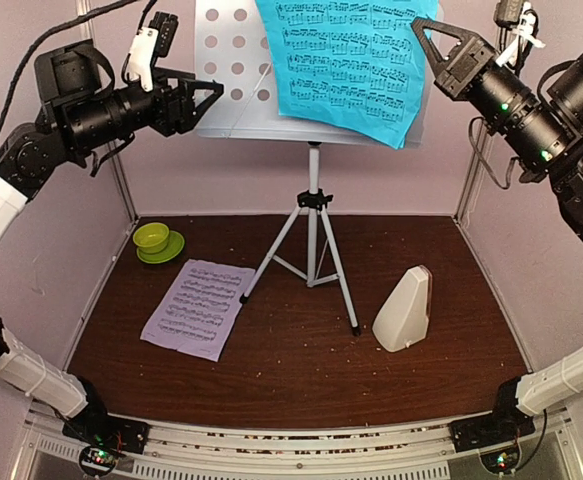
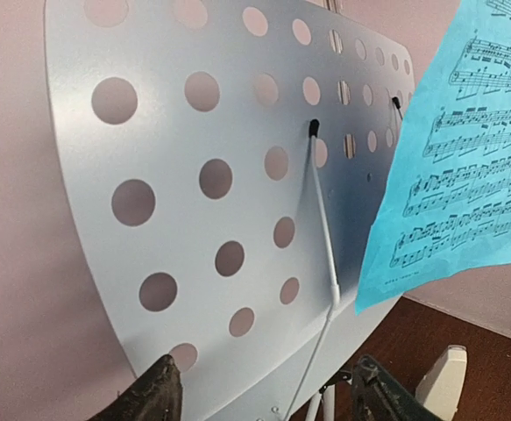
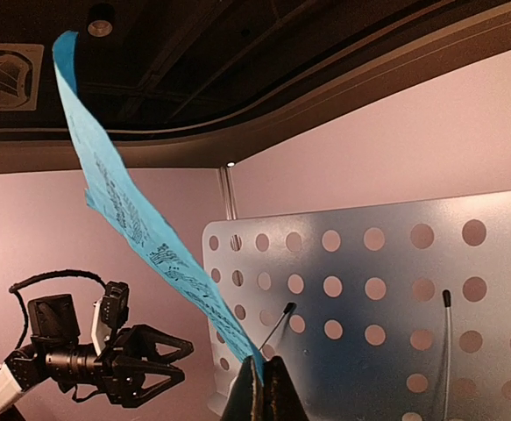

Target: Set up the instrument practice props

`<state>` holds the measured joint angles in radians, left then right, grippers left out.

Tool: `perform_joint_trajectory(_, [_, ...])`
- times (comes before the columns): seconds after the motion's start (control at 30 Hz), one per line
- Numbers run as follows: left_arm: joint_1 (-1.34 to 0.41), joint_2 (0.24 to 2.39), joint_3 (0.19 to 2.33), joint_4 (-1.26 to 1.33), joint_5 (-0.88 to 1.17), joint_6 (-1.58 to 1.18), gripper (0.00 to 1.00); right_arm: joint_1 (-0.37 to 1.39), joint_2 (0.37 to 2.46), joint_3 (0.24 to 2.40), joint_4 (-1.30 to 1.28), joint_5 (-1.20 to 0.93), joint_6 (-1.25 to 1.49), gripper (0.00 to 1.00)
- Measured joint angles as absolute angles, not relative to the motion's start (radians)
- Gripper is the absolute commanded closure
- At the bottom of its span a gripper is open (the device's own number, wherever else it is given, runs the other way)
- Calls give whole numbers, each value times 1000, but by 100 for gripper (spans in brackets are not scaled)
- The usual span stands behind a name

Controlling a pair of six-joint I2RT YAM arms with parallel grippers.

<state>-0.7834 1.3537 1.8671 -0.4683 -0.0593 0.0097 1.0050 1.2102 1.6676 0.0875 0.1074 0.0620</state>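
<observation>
Lilac page [image 1: 196, 308] lies flat left of the white perforated music stand [image 1: 233, 60]; above it the left gripper [image 1: 214, 105] gapes, empty. Cyan page [image 1: 346, 60] drapes the stand's right side, pinched by the right gripper [image 1: 419, 30]. Cream metronome [image 1: 404, 310] stands right. Dark wood table [image 1: 301, 370], pink walls [image 1: 401, 180].

music stand [image 1: 226, 118]: white, rows of round holes
tripod [image 1: 313, 240]: silver, black joints
cyan page [image 1: 346, 60]: bright cyan, black notation staves
lilac page [image 1: 193, 308]: pale lilac, dark notation
metronome [image 1: 404, 310]: plain cream
bowl [image 1: 152, 236] and saucer [image 1: 174, 250]: lime green
table [image 1: 301, 370]: dark brown wood grain
</observation>
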Motion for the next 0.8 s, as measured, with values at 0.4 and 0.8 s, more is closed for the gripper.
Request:
perform_joint_trajectory(0.4, [-876,1584,2114,-471,-123,123,40,926,1214,1682,96,113,141,100])
perform_joint_trajectory(0.8, [-916,1677,2207,-471,-196,191,21,874,1214,1682,102,62,233,100])
